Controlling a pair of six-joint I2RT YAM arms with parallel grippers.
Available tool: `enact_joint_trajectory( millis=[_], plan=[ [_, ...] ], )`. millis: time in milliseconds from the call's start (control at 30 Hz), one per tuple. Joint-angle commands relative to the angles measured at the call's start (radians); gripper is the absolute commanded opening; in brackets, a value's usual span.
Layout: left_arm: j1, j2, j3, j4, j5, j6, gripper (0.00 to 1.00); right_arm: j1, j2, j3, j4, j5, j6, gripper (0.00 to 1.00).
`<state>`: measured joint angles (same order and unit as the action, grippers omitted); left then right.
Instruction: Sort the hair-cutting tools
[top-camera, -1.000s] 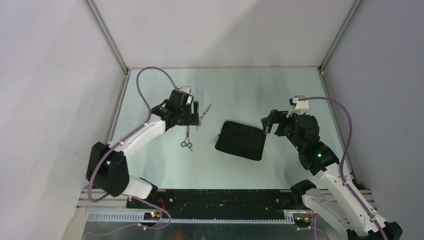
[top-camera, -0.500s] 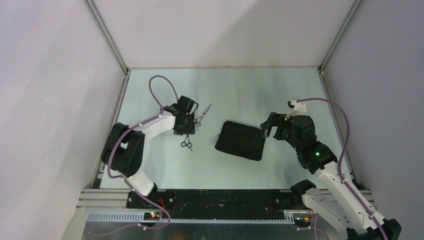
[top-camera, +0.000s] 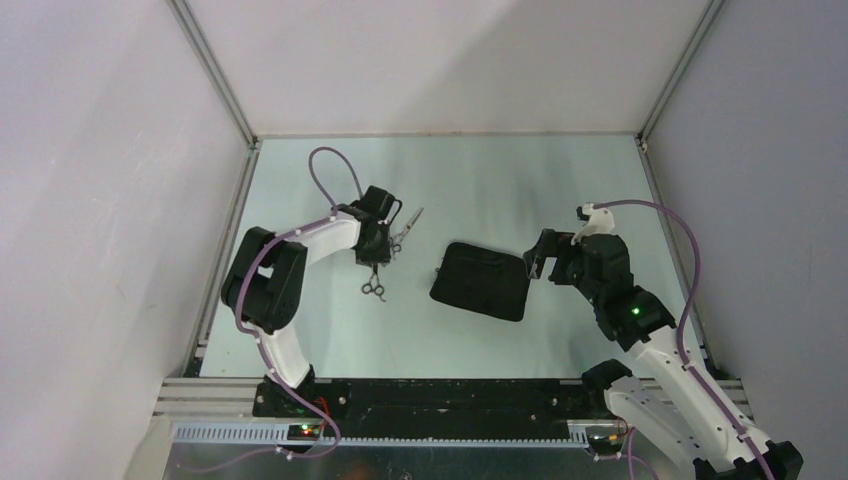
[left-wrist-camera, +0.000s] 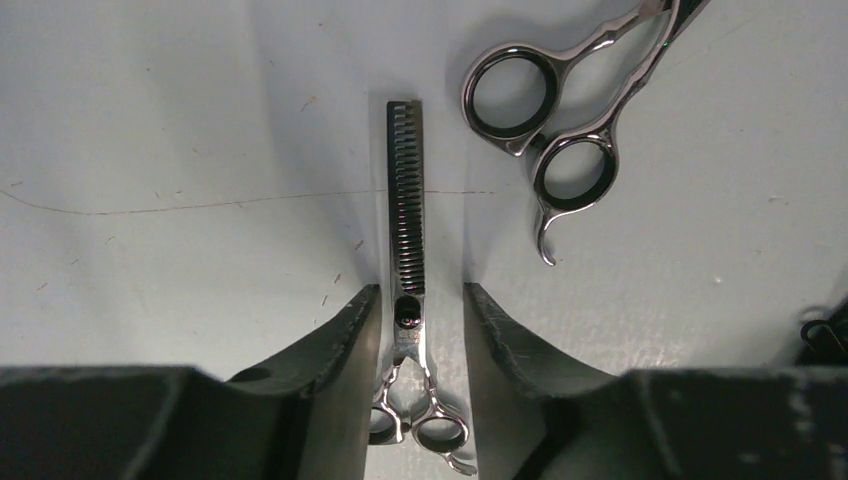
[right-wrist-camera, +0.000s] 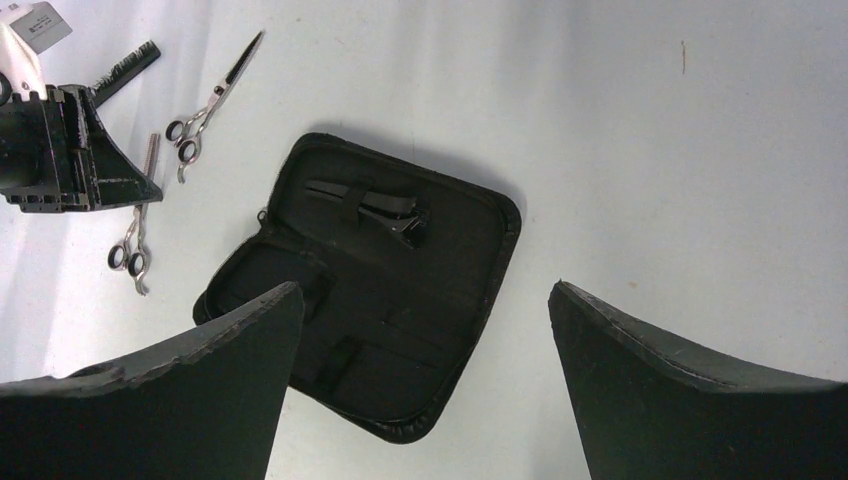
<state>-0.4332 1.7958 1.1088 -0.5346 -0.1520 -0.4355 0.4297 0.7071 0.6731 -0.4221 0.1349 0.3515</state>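
While left gripper (left-wrist-camera: 420, 292) straddles toothed scissors (left-wrist-camera: 407, 220), jaws narrowly apart, right gripper (right-wrist-camera: 422, 290) gapes above open pouch (right-wrist-camera: 380, 320).

Thinning scissors (left-wrist-camera: 408, 240) of shiny polished metal, with a darker, duller toothed blade. Plain scissors (left-wrist-camera: 560, 120) of mirror-bright metal. Pale table (left-wrist-camera: 150, 120), matt and finely scratched. Black pouch (right-wrist-camera: 450, 290) of soft, matt cloth.

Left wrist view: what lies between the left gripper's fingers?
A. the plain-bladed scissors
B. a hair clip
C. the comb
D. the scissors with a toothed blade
D: the toothed scissors lie lengthwise between the fingers of the left gripper, while the plain scissors lie off to one side, outside the fingers.
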Motion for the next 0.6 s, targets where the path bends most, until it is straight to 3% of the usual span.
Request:
enact_joint_trajectory(
  millis=[0, 100, 300, 433, 567],
  plan=[
    [0.005, 0.04, -0.003, -0.003, 0.017, 0.006, 0.36, -0.004, -0.006, 0.0, 0.004, 0.015, 0.009, 0.97],
    [0.005, 0.026, -0.019, -0.005, 0.029, 0.007, 0.22, -0.003, 0.001, -0.001, 0.003, 0.01, 0.008, 0.96],
    [0.004, -0.066, -0.06, -0.002, 0.042, 0.018, 0.03, -0.003, 0.03, 0.0, 0.011, -0.069, 0.007, 0.94],
    [0.004, -0.133, -0.077, -0.005, 0.045, 0.032, 0.0, 0.023, 0.068, 0.0, 0.038, -0.148, 0.01, 0.9],
    [0.003, -0.205, -0.082, -0.016, 0.048, 0.076, 0.0, 0.124, 0.124, 0.0, 0.062, -0.151, 0.016, 0.87]
  ],
)
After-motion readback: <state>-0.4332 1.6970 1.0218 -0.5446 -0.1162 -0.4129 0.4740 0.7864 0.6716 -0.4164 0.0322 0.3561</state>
